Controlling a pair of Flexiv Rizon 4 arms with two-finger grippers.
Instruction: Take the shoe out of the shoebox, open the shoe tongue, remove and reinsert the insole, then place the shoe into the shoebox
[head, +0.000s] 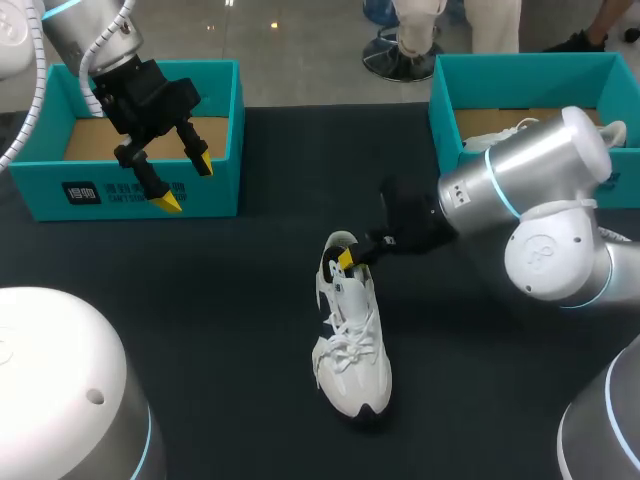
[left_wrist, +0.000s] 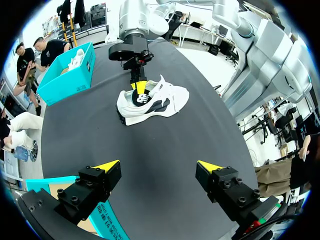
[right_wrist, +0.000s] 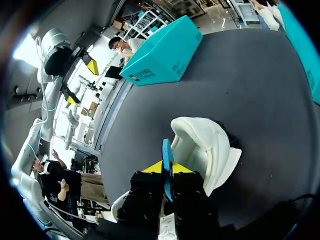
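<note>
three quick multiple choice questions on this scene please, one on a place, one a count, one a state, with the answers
1. Where is the white lace-up sneaker nearest the right gripper? A inside a box; B on the black tabletop; C lifted in the air.
2. How many teal cardboard shoeboxes are on the table? A one; B three; C two.
3. The right gripper is: A shut on a thin blue insole; B open above the shoe; C shut on a lace.
Answers: 1 B, it lies on the table between the boxes. 2 C, one at the left, one at the right. 3 A, both fingers pinch the insole at the heel opening.
</note>
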